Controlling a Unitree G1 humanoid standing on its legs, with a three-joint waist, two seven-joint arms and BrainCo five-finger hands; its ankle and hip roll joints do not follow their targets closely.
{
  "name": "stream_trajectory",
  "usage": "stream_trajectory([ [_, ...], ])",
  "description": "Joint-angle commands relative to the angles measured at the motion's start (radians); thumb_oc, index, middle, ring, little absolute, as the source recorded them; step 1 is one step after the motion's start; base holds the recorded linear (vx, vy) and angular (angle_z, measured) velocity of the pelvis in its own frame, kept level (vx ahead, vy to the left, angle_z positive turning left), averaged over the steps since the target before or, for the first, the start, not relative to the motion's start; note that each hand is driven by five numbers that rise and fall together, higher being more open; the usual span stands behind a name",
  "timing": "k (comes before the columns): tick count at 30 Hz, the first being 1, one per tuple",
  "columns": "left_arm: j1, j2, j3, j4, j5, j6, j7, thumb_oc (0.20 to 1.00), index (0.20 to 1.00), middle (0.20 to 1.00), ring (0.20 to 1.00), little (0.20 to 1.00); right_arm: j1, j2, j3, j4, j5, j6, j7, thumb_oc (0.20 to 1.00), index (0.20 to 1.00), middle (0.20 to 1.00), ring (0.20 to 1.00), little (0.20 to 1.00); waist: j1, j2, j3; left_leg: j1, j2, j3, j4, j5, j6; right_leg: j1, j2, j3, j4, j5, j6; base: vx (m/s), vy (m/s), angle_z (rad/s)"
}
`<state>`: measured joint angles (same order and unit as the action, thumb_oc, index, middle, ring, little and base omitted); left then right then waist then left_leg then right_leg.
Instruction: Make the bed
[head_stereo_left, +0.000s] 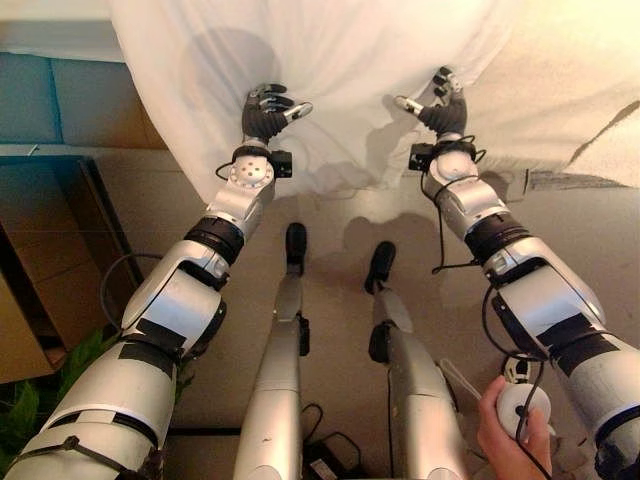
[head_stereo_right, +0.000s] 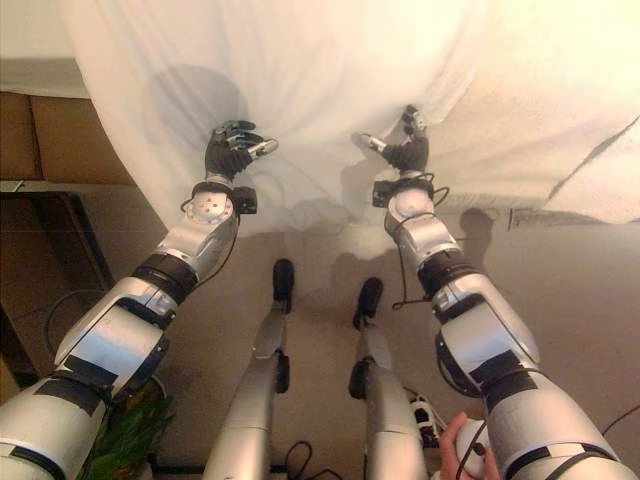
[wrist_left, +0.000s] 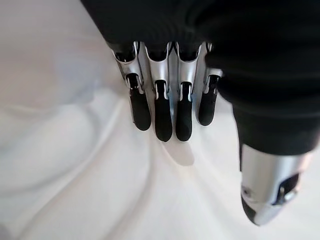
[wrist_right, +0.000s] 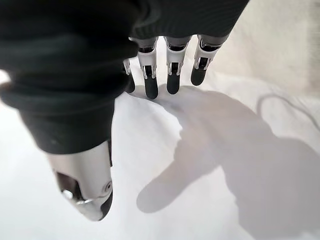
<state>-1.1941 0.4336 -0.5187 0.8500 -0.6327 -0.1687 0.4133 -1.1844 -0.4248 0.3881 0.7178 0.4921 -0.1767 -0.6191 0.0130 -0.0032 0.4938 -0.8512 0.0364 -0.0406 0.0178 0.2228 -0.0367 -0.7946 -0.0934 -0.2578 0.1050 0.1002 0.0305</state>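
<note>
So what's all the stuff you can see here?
White sheet: one, hanging over the bed's edge ahead of the robot.
Cream cover: one, on the bed to the right of the sheet.
Blue panel: one, far left by the bed.
Brown wooden furniture: one, at the left on the floor.
Green plant: one, lower left.
Person's hand: one, lower right, holding a white device.
Left hand: fingers open, at the sheet.
Right hand: fingers open, at the sheet.

Silver-grey arms, dark ribbed wrists, dark-tipped fingers (wrist_left: 162, 117)
</note>
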Motion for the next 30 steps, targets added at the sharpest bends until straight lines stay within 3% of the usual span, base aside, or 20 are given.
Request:
stream_trajectory([
  [1,0.006,0.080,0.105,0.003,0.067,-0.044,0.067,1.000,1.000,1.000,1.000,1.000,0.007,-0.032,-0.074,-0.196,-0.218,-0.081,-0.153,1.000,1.000,1.000,1.000,1.000,-0.029,-0.036,0.026,0.060,-0.044,0.083,0.031,-0.080,-0.049,0.033,-0.035,0.015,-0.074,0.079,0.113,-0.09,0.120,0.04],
  [2,0.031,0.077,0.130,-0.021,0.089,-0.047,0.086,1.000,1.000,1.000,1.000,1.000,0.057,-0.027,-0.110,-0.327,-0.367,-0.065,-0.218,1.000,1.000,1.000,1.000,1.000,-0.037,-0.042,0.026,0.054,-0.045,0.089,0.061,-0.098,-0.044,0.027,-0.040,0.015,-0.053,0.074,0.118,-0.03,0.095,0.01],
  [5,0.044,0.069,0.142,-0.049,0.098,-0.060,0.093,1.000,1.000,1.000,1.000,1.000,0.084,-0.016,-0.137,-0.450,-0.488,-0.052,-0.262,1.000,1.000,1.000,1.000,1.000,-0.045,-0.045,0.026,0.043,-0.049,0.099,0.093,-0.119,-0.038,0.021,-0.045,0.025,-0.037,0.070,0.119,-0.03,0.066,-0.07],
  [7,0.055,0.062,0.149,-0.068,0.102,-0.062,0.090,1.000,1.000,1.000,1.000,1.000,0.097,-0.010,-0.137,-0.514,-0.547,-0.056,-0.258,1.000,1.000,1.000,1.000,1.000,-0.048,-0.046,0.026,0.032,-0.052,0.103,0.115,-0.130,-0.035,0.017,-0.049,0.029,-0.030,0.070,0.118,0.00,0.070,-0.12],
  [8,0.064,0.073,0.151,-0.082,0.104,-0.065,0.079,1.000,1.000,1.000,1.000,1.000,0.091,-0.037,-0.088,-0.532,-0.579,-0.035,-0.187,1.000,1.000,1.000,1.000,1.000,-0.045,-0.051,0.026,0.045,-0.048,0.096,0.118,-0.156,-0.039,0.029,-0.044,0.039,-0.030,0.054,0.128,-0.02,0.062,-0.11],
  [9,0.067,0.072,0.154,-0.083,0.104,-0.065,0.078,1.000,1.000,1.000,1.000,1.000,0.091,-0.038,-0.085,-0.530,-0.578,-0.035,-0.186,1.000,1.000,1.000,1.000,1.000,-0.048,-0.051,0.026,0.032,-0.051,0.107,0.120,-0.135,-0.033,0.017,-0.049,0.031,-0.031,0.071,0.120,0.05,0.057,-0.07],
  [11,0.078,0.081,0.151,-0.106,0.086,-0.062,0.056,1.000,1.000,1.000,1.000,1.000,0.077,-0.042,-0.034,-0.552,-0.427,-0.072,-0.045,1.000,1.000,1.000,1.000,1.000,-0.043,-0.060,0.026,0.046,-0.042,0.100,0.118,-0.159,-0.039,0.032,-0.041,0.037,-0.033,0.053,0.129,0.03,0.006,-0.01],
  [16,0.079,0.080,0.138,-0.081,0.058,-0.048,0.021,1.000,1.000,1.000,1.000,1.000,0.043,-0.033,0.031,-0.534,-0.200,-0.145,0.123,1.000,1.000,1.000,1.000,1.000,-0.034,-0.068,0.026,0.039,-0.041,0.097,0.127,-0.163,-0.041,0.031,-0.042,0.032,-0.030,0.049,0.126,0.00,-0.002,-0.01],
  [17,0.087,0.077,0.130,-0.074,0.047,-0.046,-0.001,1.000,1.000,1.000,1.000,1.000,0.033,-0.012,0.067,-0.526,-0.009,-0.192,0.246,1.000,1.000,1.000,1.000,1.000,-0.028,-0.072,0.026,0.034,-0.040,0.096,0.135,-0.166,-0.040,0.030,-0.041,0.030,-0.030,0.049,0.126,0.00,0.000,0.00],
  [18,0.087,0.077,0.130,-0.074,0.047,-0.046,-0.001,1.000,1.000,1.000,1.000,1.000,0.032,-0.012,0.068,-0.525,-0.007,-0.193,0.248,1.000,1.000,1.000,1.000,1.000,-0.028,-0.071,0.026,0.033,-0.040,0.096,0.135,-0.166,-0.040,0.030,-0.041,0.030,-0.030,0.049,0.126,0.00,0.000,0.00],
  [19,0.100,0.069,0.114,-0.072,0.033,-0.044,-0.026,1.000,1.000,1.000,1.000,1.000,0.028,0.033,0.104,-0.487,0.239,-0.223,0.389,1.000,1.000,1.000,1.000,1.000,-0.018,-0.072,0.026,0.028,-0.038,0.097,0.144,-0.168,-0.038,0.030,-0.042,0.025,-0.031,0.051,0.125,0.00,0.000,0.00],
  [21,0.101,0.065,0.107,-0.068,0.024,-0.043,-0.037,1.000,1.000,1.000,1.000,1.000,0.019,0.053,0.120,-0.463,0.347,-0.229,0.447,1.000,1.000,1.000,1.000,1.000,-0.012,-0.072,0.026,0.025,-0.038,0.096,0.145,-0.168,-0.039,0.029,-0.041,0.023,-0.032,0.051,0.125,0.00,0.000,0.00],
  [22,0.098,0.048,0.085,-0.062,0.016,-0.041,-0.057,1.000,1.000,1.000,1.000,1.000,0.015,0.120,0.156,-0.415,0.565,-0.210,0.567,1.000,1.000,1.000,1.000,1.000,0.004,-0.066,0.026,0.022,-0.038,0.096,0.142,-0.165,-0.040,0.027,-0.041,0.020,-0.032,0.051,0.123,0.00,0.000,0.00],
  [23,0.090,0.042,0.073,-0.052,0.014,-0.041,-0.069,1.000,1.000,1.000,1.000,1.000,-0.004,0.136,0.173,-0.368,0.621,-0.210,0.600,1.000,1.000,1.000,1.000,1.000,0.008,-0.062,0.026,0.023,-0.039,0.094,0.137,-0.162,-0.042,0.027,-0.041,0.019,-0.032,0.051,0.122,0.00,0.000,0.00],
  [28,0.060,0.021,0.044,-0.005,-0.018,-0.044,-0.091,1.000,1.000,1.000,1.000,1.000,-0.055,0.202,0.135,-0.184,0.745,-0.234,0.591,1.000,1.000,1.000,1.000,1.000,0.026,-0.045,0.026,0.024,-0.041,0.089,0.128,-0.156,-0.049,0.025,-0.043,0.015,-0.036,0.053,0.122,0.00,0.000,0.00],
  [29,0.047,0.019,0.038,0.008,-0.024,-0.046,-0.093,1.000,1.000,1.000,1.000,1.000,-0.074,0.212,0.112,-0.124,0.750,-0.238,0.562,1.000,1.000,1.000,1.000,1.000,0.027,-0.043,0.026,0.023,-0.042,0.088,0.127,-0.155,-0.050,0.024,-0.043,0.014,-0.038,0.055,0.122,0.00,-0.049,0.02],
  [30,0.024,0.011,0.029,0.039,-0.045,-0.043,-0.098,1.000,1.000,1.000,1.000,1.000,-0.113,0.211,0.070,0.034,0.723,-0.239,0.471,1.000,1.000,1.000,1.000,1.000,0.031,-0.035,0.026,0.018,-0.043,0.084,0.125,-0.154,-0.052,0.024,-0.044,0.016,-0.043,0.059,0.121,0.00,-0.043,0.04],
])
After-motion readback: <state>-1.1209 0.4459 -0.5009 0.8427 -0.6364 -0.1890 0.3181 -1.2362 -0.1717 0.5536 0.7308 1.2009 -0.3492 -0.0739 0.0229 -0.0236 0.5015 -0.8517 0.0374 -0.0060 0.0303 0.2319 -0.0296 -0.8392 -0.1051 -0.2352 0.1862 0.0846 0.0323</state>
